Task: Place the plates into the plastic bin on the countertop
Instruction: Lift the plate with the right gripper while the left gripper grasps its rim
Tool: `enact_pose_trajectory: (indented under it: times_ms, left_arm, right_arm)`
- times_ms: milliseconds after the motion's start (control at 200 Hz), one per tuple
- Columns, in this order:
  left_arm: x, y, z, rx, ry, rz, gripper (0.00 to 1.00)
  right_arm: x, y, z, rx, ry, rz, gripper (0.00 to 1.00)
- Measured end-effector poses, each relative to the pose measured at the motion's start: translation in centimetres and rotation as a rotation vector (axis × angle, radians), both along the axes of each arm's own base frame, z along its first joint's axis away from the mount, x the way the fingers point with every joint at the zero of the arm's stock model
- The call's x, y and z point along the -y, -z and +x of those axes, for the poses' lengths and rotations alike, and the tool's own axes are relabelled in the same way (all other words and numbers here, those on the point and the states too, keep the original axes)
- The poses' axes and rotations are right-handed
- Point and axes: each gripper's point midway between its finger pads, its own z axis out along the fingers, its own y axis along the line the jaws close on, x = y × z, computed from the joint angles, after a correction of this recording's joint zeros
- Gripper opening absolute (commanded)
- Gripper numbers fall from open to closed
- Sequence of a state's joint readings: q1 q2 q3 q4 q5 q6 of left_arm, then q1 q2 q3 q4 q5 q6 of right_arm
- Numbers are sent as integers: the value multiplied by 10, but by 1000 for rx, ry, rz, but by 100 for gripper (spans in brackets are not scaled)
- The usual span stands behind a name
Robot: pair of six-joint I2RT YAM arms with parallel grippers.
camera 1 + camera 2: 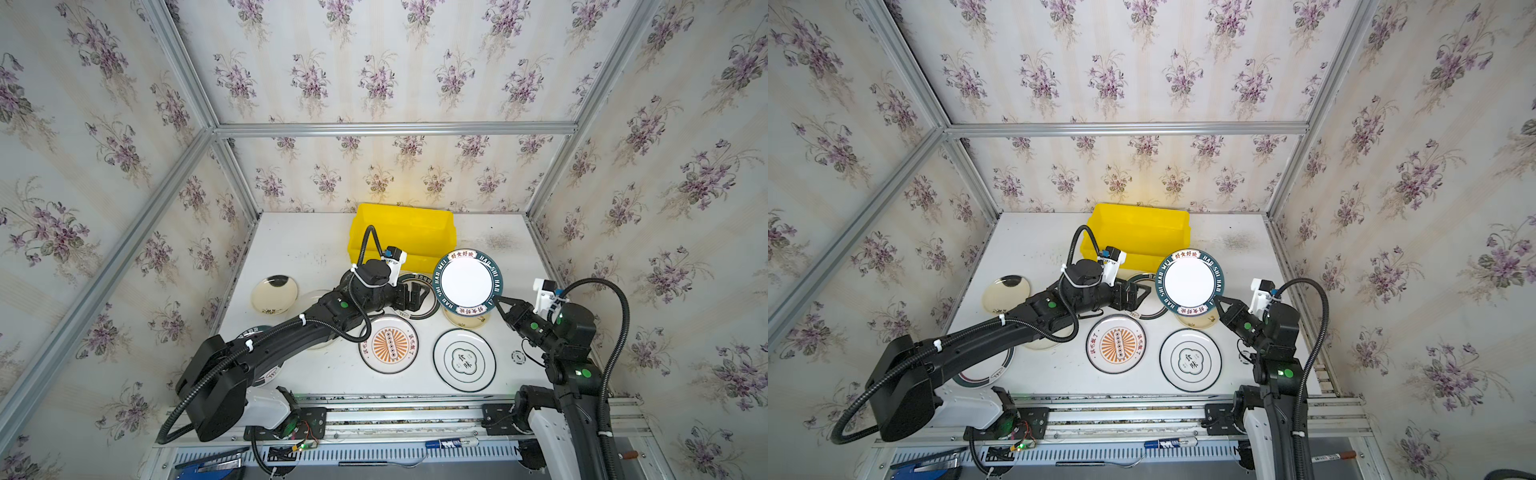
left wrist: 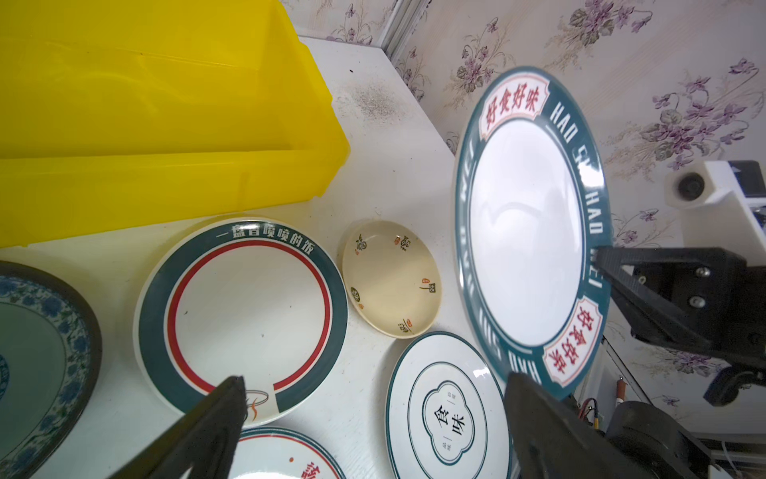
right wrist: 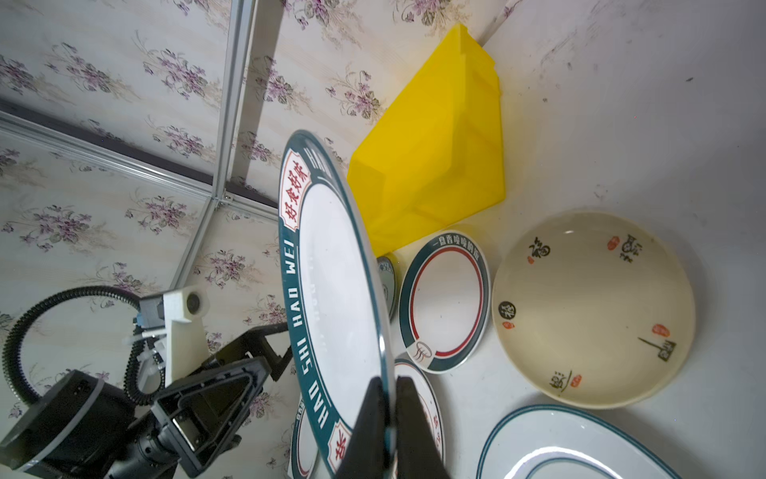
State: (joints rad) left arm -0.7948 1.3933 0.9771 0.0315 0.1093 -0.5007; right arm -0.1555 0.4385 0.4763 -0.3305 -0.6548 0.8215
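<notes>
- The right gripper (image 3: 391, 398) is pinched tight on the rim of a round white plate with a broad teal lettered border (image 1: 467, 282), with one finger on each face.
- The held plate is lifted clear of the flat white countertop (image 1: 299, 249). It is steeply tilted and sits just off the right near corner of the bright yellow rectangular plastic bin (image 1: 415, 239), outside its walls.
- The left gripper (image 1: 417, 296) has its jaws spread wide with nothing between them.
- It hovers in front of the yellow bin's near wall, above a white plate with a teal band and a red ring (image 2: 248, 307) lying flat there.
- The held plate's lower rim is just beside one left finger (image 2: 551, 419); whether they touch cannot be told.
- A small cream dish with dark and red marks (image 2: 391, 278) lies flat on the near side of the yellow bin, below the held plate.
- Farther from the yellow bin lie an orange sunburst plate (image 1: 388, 344) and a green-lined white plate with a clover mark (image 1: 464, 360), both flat and apart.
</notes>
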Motion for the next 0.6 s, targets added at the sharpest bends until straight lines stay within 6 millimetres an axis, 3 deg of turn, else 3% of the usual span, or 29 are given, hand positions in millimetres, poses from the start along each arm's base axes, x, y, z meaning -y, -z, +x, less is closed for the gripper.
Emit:
enact_pose_trajectory:
  times_ms: [200, 340, 600]
  left_arm:
    - [14, -9, -1, 10, 20, -22, 99]
    - [19, -7, 0, 1, 22, -24, 93]
    - [32, -11, 2, -10, 41, -48, 58]
  right_arm:
    - [-3, -1, 0, -10, -13, 4, 0]
    - [-6, -5, 1, -3, -30, 22, 0]
    - [-17, 0, 4, 0, -73, 69, 0]
